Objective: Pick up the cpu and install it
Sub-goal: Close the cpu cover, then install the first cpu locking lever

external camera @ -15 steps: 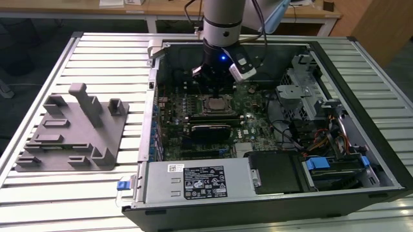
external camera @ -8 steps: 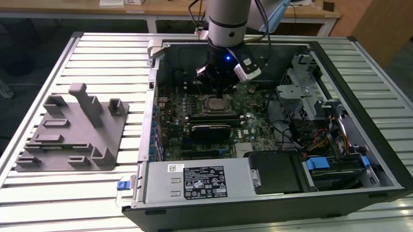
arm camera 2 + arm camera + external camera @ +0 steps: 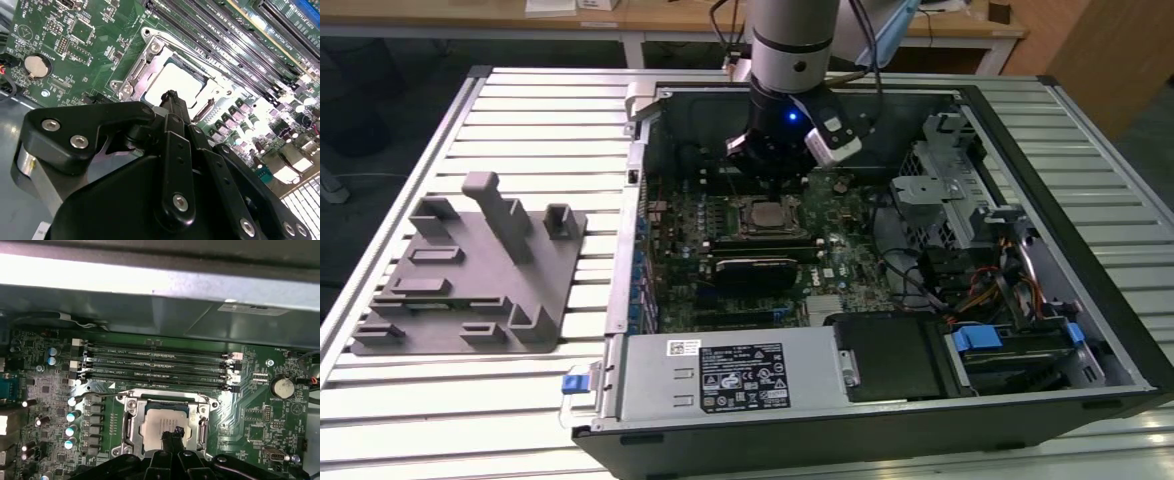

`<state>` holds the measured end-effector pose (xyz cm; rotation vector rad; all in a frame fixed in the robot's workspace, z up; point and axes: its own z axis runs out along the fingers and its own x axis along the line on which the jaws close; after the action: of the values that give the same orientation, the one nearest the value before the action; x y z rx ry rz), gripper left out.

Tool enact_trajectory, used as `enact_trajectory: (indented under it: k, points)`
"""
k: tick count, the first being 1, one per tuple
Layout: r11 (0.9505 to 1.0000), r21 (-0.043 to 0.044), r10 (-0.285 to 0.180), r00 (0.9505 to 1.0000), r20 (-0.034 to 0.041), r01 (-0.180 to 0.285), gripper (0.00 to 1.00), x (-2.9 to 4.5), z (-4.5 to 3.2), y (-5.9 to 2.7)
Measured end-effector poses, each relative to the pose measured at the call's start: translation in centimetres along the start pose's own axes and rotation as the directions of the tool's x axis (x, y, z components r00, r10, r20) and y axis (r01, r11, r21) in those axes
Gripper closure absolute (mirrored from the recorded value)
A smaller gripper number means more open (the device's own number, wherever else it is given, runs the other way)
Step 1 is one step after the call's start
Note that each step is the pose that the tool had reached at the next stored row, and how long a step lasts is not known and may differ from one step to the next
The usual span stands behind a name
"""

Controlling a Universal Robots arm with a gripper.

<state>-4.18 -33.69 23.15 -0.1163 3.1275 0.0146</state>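
Slatted table (image 3: 520,110), grey tray (image 3: 454,290) in exterior view, cpu (image 3: 156,424) (image 3: 175,81) socketed in both wrist views, tool (image 3: 175,432) closed

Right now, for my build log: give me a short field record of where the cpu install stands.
cpu: lies flat inside the socket frame on the motherboard
hand: fingertips closed together, directly over the cpu; contact cannot be told
holding: nothing visible between the fingertips
arm: reaches down into the open computer case
grey tray: on the slatted table, outside the case at the exterior view's left; no chip visible on it
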Motion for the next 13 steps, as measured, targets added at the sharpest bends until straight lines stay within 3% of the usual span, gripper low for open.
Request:
enact_trajectory:
  k: [13]
  points:
    - [1.0, 0.0, 0.0, 1.0, 0.0, 0.0, 0.89, 0.0, -0.18, 0.0]
